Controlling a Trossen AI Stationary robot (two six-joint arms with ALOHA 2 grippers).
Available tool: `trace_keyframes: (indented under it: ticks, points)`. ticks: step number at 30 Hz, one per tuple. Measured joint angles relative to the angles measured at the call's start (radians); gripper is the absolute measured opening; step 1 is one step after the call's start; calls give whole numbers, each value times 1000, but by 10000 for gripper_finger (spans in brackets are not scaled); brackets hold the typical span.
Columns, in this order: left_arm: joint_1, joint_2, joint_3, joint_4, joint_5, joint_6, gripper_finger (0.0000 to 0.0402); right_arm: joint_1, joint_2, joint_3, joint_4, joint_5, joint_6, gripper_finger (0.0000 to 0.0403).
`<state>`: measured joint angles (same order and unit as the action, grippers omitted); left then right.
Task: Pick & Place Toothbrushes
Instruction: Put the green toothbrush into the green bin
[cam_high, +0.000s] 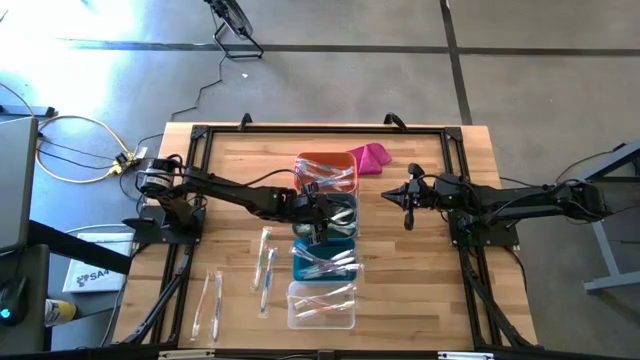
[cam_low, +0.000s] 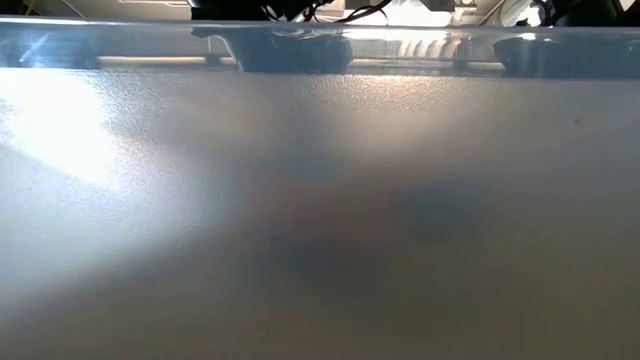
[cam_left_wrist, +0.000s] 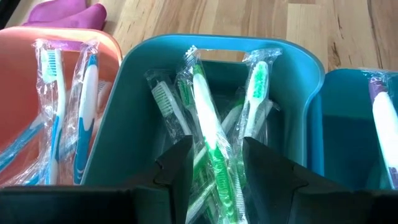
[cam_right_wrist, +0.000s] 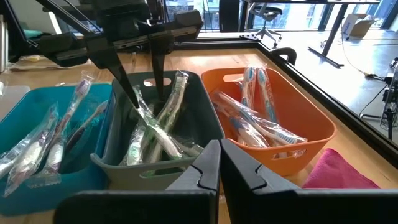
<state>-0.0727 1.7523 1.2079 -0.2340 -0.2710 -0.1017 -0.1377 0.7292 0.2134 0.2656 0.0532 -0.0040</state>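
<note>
High view shows your left tool (cam_high: 318, 222) reaching down into the grey bin (cam_high: 343, 217), second in the row that runs orange bin (cam_high: 326, 160), grey, teal bin (cam_high: 325, 270), clear bin (cam_high: 322, 320) along the middle of the desk (cam_high: 440, 290). Its fingers are spread, and a green toothbrush (cam_left_wrist: 208, 134) in its glossy wrapper stands between them, leaning on the other green and white ones already in that bin; from the left wrist view it looks like the drop is in hand, so judge the release done only when the wrapper rests free of both fingers (cam_left_wrist: 177, 165). Lift straight up and slowly (the crinkled film can cling to a fingertip and ride out with you), and keep clear of the bin wall. Four loose toothbrushes (cam_high: 266, 255) lie on the bare desk near your left side; take the nearest next and match its tint to the bin. Your right tool (cam_high: 407, 203) waits just beside the bins, pressed together and empty, near the magenta cloth (cam_high: 372, 157). Low view is blocked by a pale surface, so don't rely on it.
</note>
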Motion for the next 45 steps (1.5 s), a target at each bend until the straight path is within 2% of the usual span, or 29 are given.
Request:
trace_keyframes:
  ticks: [9, 17, 22, 45]
  points:
    - [0, 0, 0, 0, 0, -16, 125, 0, 0, 0, 0, 0, 0, 4]
    - [0, 0, 0, 1, 0, -48, 49, 0, 0, 0, 0, 0, 0, 4]
    - [0, 0, 0, 5, 0, -67, 20, 0, 0, 0, 0, 0, 0, 4]
    - [0, -1, 0, 69, -8, -61, 15, 0, 0, 0, 0, 0, 0, 4]
